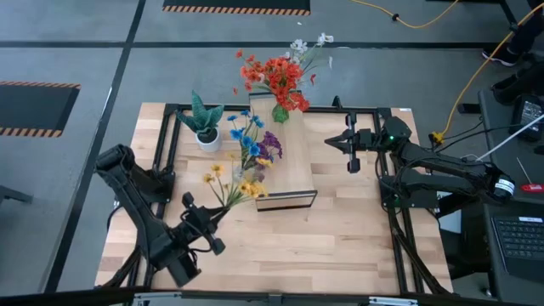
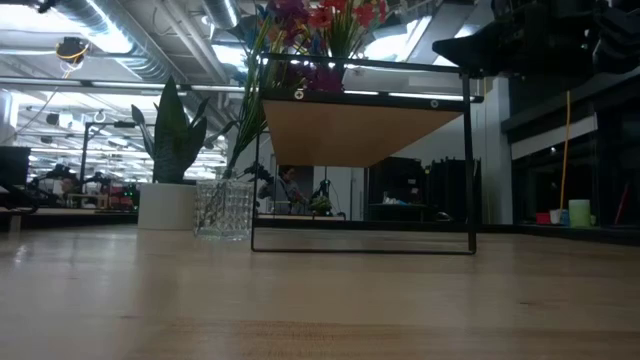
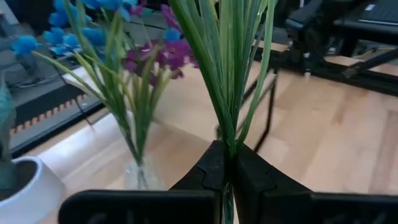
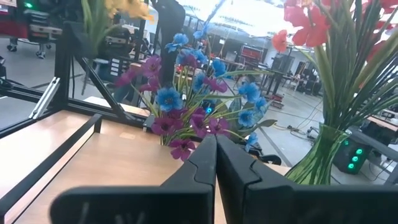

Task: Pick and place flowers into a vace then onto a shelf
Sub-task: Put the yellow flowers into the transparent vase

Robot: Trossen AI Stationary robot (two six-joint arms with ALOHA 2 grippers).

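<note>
A bunch of yellow flowers (image 1: 236,185) on green stems is held by my left gripper (image 1: 209,218), which is shut on it near the table's front left. Blue and purple flowers (image 1: 253,141) stand in a clear glass vase (image 2: 222,208) on the table beside the shelf's left side. Red-orange flowers (image 1: 276,78) stand in a green vase (image 1: 280,112) on the far end of the pale wood shelf (image 1: 289,166). My right gripper (image 1: 353,161) hovers shut and holding nothing, right of the shelf. My left gripper pinches the bundled green stems (image 3: 227,144) between its two fingers, low on the bunch. The stems fan out beyond the fingertips and slant up toward the shelf's near left corner. The bunch is lifted clear of the tabletop.
A spiky green plant in a white pot (image 1: 206,136) stands at the table's far left, next to the glass vase. A black frame (image 1: 167,144) runs along the table's sides. Bare tabletop (image 1: 340,242) lies in front of the shelf.
</note>
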